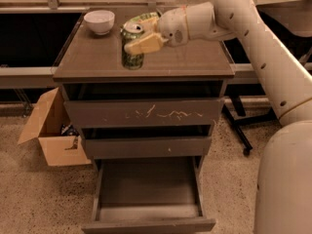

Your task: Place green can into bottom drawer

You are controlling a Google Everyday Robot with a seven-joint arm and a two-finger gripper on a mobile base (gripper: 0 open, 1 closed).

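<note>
The green can (pixel 130 57) is upright over the left-middle of the cabinet top (pixel 195 62), near its front edge. My gripper (pixel 142 42) reaches in from the right and is shut on the can's upper part, with one yellowish finger (pixel 146 44) across its front. The bottom drawer (pixel 148 189) is pulled out below, and its wide flat interior shows nothing inside. I cannot tell whether the can's base touches the cabinet top.
A white bowl (pixel 99 21) sits at the back left of the top. A flat green snack bag (pixel 145 17) lies behind the can. The scratched top drawer (pixel 146 112) and the middle drawer (pixel 146 146) are pushed in. A cardboard box (pixel 48 130) stands on the floor at left.
</note>
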